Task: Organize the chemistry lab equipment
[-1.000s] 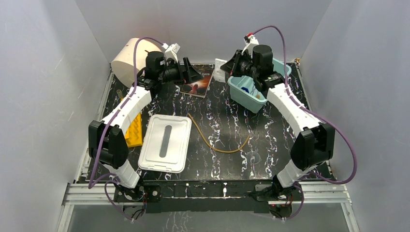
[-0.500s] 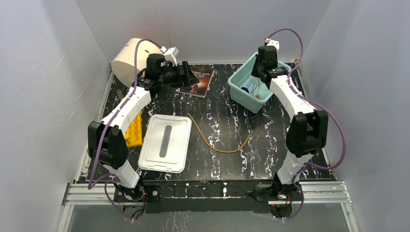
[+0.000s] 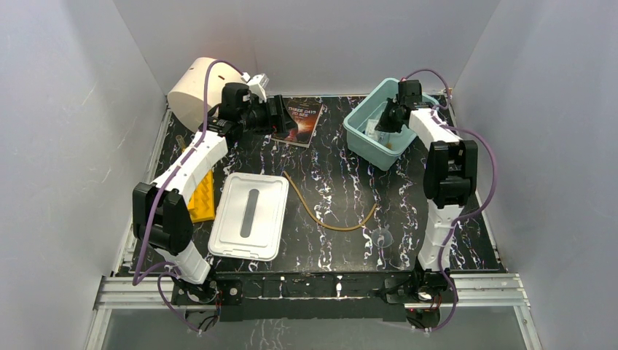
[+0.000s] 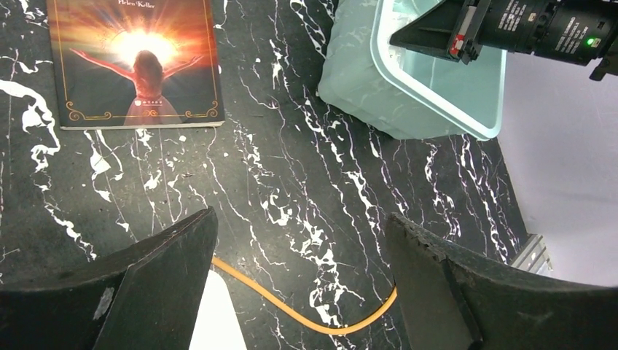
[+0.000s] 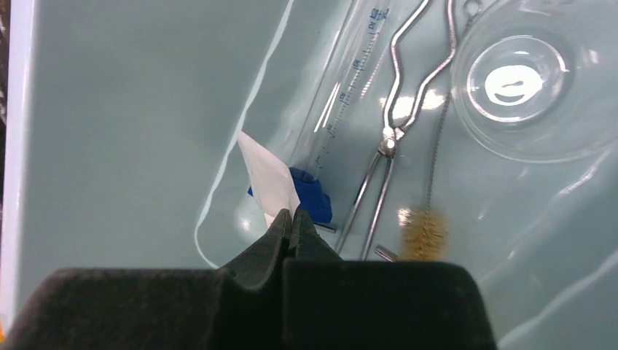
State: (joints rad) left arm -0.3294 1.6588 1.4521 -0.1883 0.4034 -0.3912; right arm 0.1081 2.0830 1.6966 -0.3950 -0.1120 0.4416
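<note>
My right gripper (image 5: 294, 216) is shut on a corner of the white packet (image 5: 268, 175) and holds it low inside the teal bin (image 5: 109, 146). The clear blue-ended tube (image 5: 342, 109), metal tongs (image 5: 401, 102), brown brush (image 5: 423, 233) and glass dish (image 5: 519, 80) lie on the bin floor. From above, the right gripper (image 3: 384, 125) reaches down into the bin (image 3: 356, 135). My left gripper (image 4: 300, 219) is open and empty, hovering beside the book (image 3: 299, 120). The tan rubber tubing (image 3: 335, 220) lies curved on the table and also shows in the left wrist view (image 4: 306, 315). A small clear beaker (image 3: 382, 237) stands near the front.
A white lid (image 3: 248, 215) lies front left beside a yellow rack (image 3: 202, 197). The big cream cylinder (image 3: 195, 87) lies at the back left. The dark-covered book (image 4: 135, 62) is at the back middle. Grey walls close in three sides.
My right arm has swung the white packet from left of the bin, up over it, and down into it. My left gripper has barely moved.
</note>
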